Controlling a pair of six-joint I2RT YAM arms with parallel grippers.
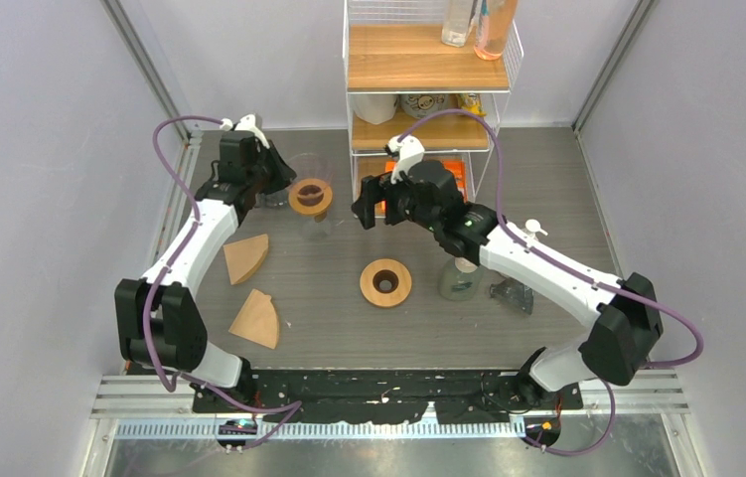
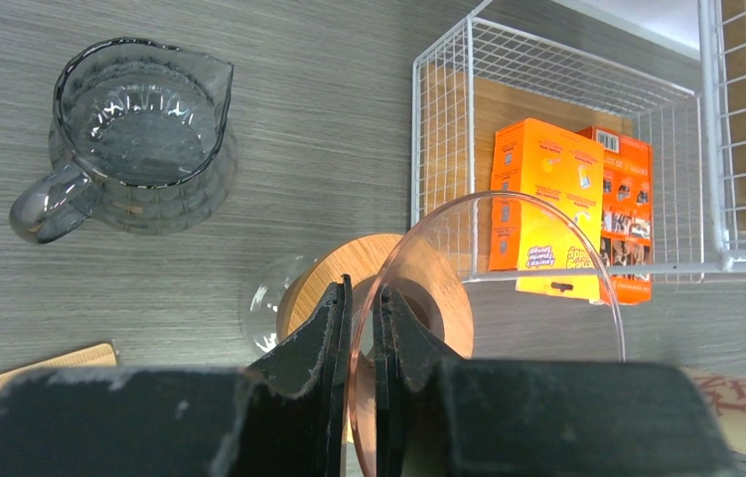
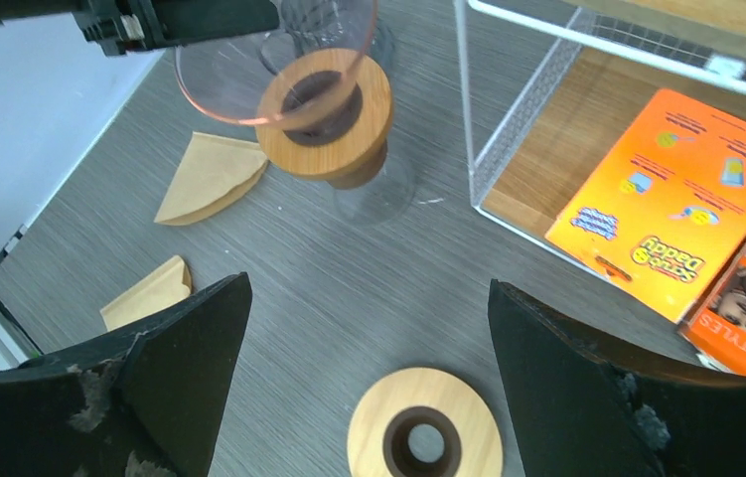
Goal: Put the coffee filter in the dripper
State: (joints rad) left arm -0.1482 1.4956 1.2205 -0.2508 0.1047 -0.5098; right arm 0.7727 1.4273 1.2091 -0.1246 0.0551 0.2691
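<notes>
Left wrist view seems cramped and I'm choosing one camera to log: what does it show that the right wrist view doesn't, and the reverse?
Left wrist only: the whole pitcher. Right wrist only: the loose wooden ring, both filters, the open right gripper. Both: the dripper, pinched by the left gripper, and the orange boxes.

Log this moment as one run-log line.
left gripper: shut on dripper rim | right gripper: open, empty | coffee filters: both on table | dripper: no filter inside

Through my right wrist camera I read "Scrub Daddy", upside down, on the orange box; its smaller print is too small.
</notes>
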